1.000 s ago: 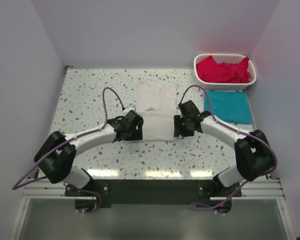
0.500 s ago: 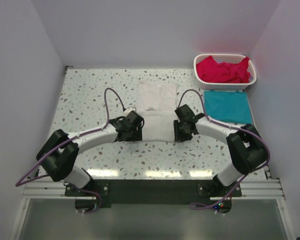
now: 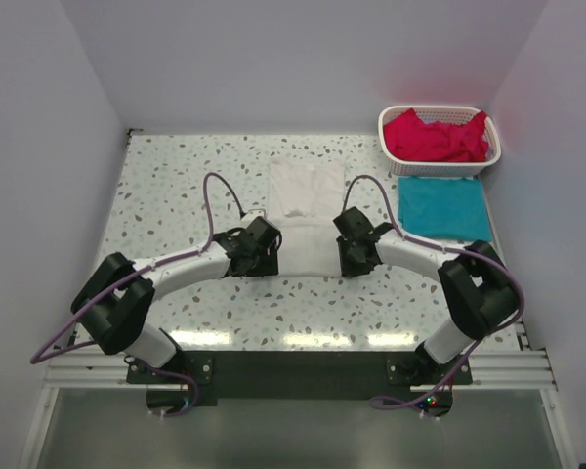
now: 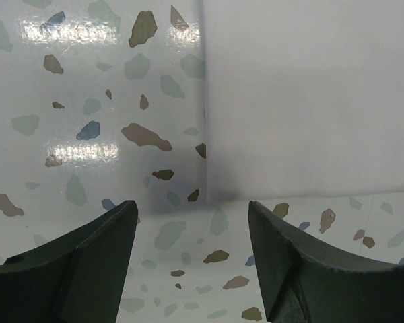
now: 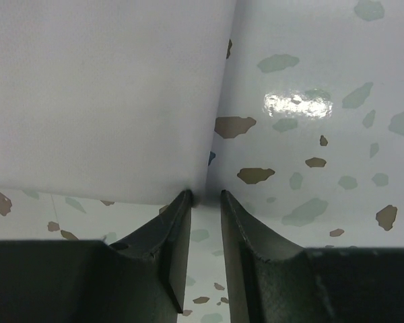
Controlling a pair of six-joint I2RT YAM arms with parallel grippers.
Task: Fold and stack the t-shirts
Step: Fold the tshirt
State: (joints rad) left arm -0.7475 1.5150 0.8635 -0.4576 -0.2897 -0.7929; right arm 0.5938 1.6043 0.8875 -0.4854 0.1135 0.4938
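Note:
A white t-shirt (image 3: 308, 210) lies flat, partly folded, in the middle of the speckled table. My left gripper (image 3: 265, 258) is open and empty, its jaws wide apart, just short of the shirt's near left corner (image 4: 209, 192), with its midpoint (image 4: 192, 208) over bare table. My right gripper (image 3: 349, 258) sits at the shirt's near right corner (image 5: 188, 195). Its jaws stand a narrow gap apart (image 5: 205, 196), the left fingertip (image 5: 182, 202) touching the fabric edge, with table showing between them. A folded teal t-shirt (image 3: 444, 208) lies at the right. Red-pink t-shirts (image 3: 435, 137) fill the basket.
A white lattice basket (image 3: 439, 109) stands at the far right corner, just behind the teal shirt. Walls close the table in on the left, back and right. Cables loop above both arms.
My right gripper has moved down at the white shirt's near right corner. My left gripper has stayed just short of the near left corner.

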